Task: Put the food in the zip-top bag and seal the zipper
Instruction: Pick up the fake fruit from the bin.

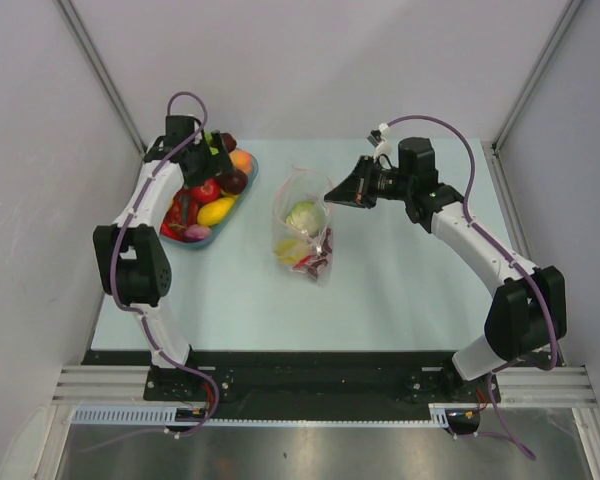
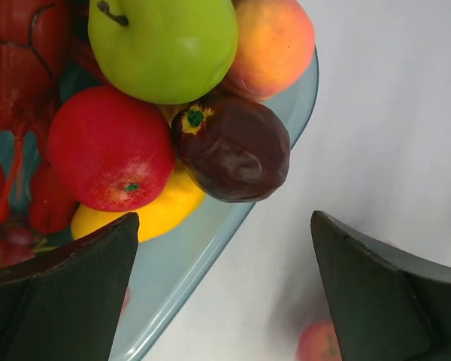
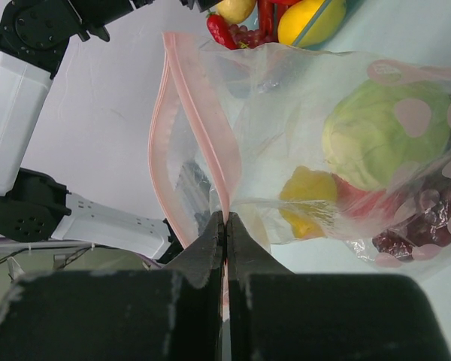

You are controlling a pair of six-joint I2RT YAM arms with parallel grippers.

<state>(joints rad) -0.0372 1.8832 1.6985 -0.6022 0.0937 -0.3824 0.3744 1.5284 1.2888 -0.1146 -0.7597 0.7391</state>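
The zip-top bag lies at mid-table, its mouth held up toward the back. Inside it are a green cabbage, a yellow piece, a red piece and purple grapes. My right gripper is shut on one pink strip of the zipper; the other strip bows away, so the mouth gapes. My left gripper hangs open over the edge of the fruit dish, nothing between its fingers. Just ahead of it lie more food: a dark purple fruit, a red apple and a green apple.
The blue-rimmed dish at the back left also holds a peach, a yellow fruit and a red lobster. The table beside the dish is bare. Grey walls close in both sides.
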